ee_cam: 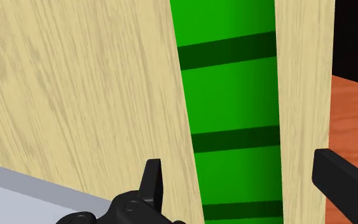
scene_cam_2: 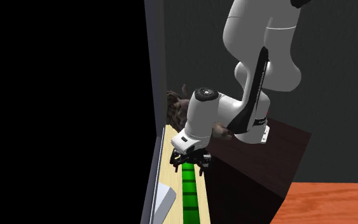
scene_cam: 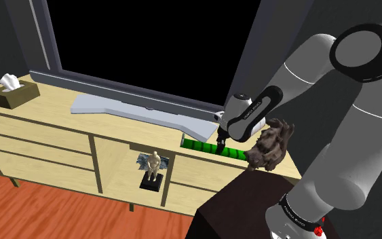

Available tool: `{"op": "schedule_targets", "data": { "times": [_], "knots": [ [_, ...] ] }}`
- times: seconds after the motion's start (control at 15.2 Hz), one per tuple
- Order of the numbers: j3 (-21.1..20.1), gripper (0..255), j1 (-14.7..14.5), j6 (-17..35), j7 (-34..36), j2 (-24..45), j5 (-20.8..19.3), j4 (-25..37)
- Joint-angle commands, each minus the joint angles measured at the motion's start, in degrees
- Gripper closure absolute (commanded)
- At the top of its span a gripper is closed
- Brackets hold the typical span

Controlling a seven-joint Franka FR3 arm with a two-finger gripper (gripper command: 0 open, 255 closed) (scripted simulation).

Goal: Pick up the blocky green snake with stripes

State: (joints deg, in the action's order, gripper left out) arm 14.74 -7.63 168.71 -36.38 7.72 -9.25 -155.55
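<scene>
The blocky green snake (ee_cam: 231, 95) with dark green stripes lies flat along the front edge of a light wooden cabinet top (ee_cam: 75, 83). My gripper (ee_cam: 241, 184) hangs just above it, open. One finger (ee_cam: 152, 181) stands on each side of the snake's body and neither touches it. In the shoulder view the gripper (scene_cam: 218, 144) is over the snake (scene_cam: 201, 145), near the end closest to the stand. In the second exterior view the gripper (scene_cam_2: 192, 162) hovers over the snake (scene_cam_2: 189, 191), which runs towards the camera.
A brown furry animal figure (scene_cam: 271, 146) stands right beside the gripper. A grey TV base (scene_cam: 142, 112) lies behind the snake under a big black screen. A tissue box (scene_cam: 13, 92) sits far left, a winged statuette (scene_cam: 152, 168) in the shelf below. Orange floor (ee_cam: 355, 114) lies beyond the edge.
</scene>
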Motion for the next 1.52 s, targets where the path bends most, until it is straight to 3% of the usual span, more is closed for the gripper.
{"op": "schedule_targets", "data": {
  "times": [0.0, 0.13, 0.2, 0.79, 1.45],
  "knots": [
    [-0.5, 0, 0.3, 2.0, -0.5, 2.3, 0.9, 0.3],
    [-0.7, 0, 0.5, 2.6, -0.6, 2.9, 1.1, 0.4],
    [-0.8, 255, 0.5, 2.7, -0.6, 3.1, 1.2, 0.5],
    [-0.7, 255, 0.5, 2.6, -0.6, 2.9, 1.1, 0.4],
    [1.0, 255, -0.6, -7.0, 1.2, -7.5, -2.4, -0.4]
  ]
}}
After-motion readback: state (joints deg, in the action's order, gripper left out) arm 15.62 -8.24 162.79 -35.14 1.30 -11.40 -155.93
